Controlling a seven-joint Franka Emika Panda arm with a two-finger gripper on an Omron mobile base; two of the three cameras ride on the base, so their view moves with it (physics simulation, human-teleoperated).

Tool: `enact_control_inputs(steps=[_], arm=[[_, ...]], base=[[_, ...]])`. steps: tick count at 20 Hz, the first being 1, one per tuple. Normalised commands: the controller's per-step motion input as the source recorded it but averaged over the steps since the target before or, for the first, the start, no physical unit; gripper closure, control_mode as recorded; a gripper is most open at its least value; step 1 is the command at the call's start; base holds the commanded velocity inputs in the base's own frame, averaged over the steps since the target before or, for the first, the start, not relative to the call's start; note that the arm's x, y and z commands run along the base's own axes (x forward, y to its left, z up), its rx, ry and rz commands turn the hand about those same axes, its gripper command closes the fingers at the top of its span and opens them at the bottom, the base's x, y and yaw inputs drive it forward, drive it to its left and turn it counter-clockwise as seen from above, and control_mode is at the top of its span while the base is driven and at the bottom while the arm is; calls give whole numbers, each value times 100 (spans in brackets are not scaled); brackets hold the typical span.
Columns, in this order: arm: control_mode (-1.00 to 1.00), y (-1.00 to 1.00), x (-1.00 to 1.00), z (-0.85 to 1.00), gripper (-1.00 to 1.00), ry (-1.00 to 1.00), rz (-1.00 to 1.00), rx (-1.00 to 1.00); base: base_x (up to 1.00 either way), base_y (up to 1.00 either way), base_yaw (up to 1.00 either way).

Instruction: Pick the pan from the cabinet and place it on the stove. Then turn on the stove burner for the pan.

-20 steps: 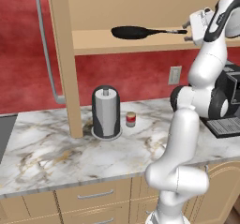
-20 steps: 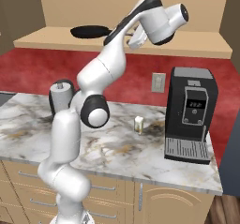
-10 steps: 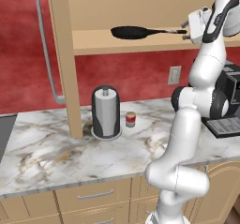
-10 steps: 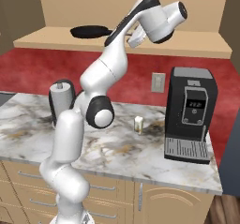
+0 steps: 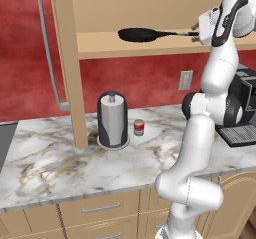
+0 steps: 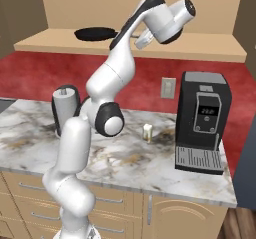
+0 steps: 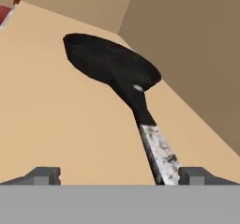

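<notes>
Change: over the last second the arm barely moves; the gripper (image 5: 196, 33) stays at the handle end of the pan (image 5: 137, 34) and edges a little closer to it. The pan itself has not shifted.
Pan: a round black frying pan lies flat on the cabinet (image 5: 165, 44) shelf, its long thin handle pointing toward the robot's hand. In the hand view the pan (image 7: 110, 63) sits ahead, and the handle's silver tip (image 7: 159, 150) runs down between the two fingertips, nearer the right one.
Gripper: the fingers stand wide apart, one on each side of the handle tip, not yet closed on it. Nothing is held.
Arm: in the right base view it reaches up from the counter (image 6: 125, 158) to shelf height, the hand level with the pan (image 6: 95, 33).
Meaning: the reach looks nearly finished; closing on the handle seems the step in hand.
Task left: the pan is not yet lifted, so carrying it to the stove and turning on the burner both remain.
Risk: the handle sits off-centre between the fingers, so the grip may pull the pan sideways.
</notes>
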Motion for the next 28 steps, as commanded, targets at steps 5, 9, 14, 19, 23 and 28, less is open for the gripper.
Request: enact_control_inputs(steps=[5, 9, 14, 19, 23, 28], arm=[[-100, 4, 58, -42, -100, -1, -6, -2], [-100, 1, 67, -40, -100, 0, -5, -2], [-100, 0, 64, -43, -100, 0, -2, -4], [-100, 0, 54, -49, -100, 2, 0, -9], [-100, 0, 50, -56, -100, 10, 0, -8], [-100, 0, 50, -69, -100, 17, 0, -3]], base=[[0, 0, 0], [0, 0, 0], [0, 0, 0], [0, 0, 0], [0, 0, 0], [0, 0, 0]])
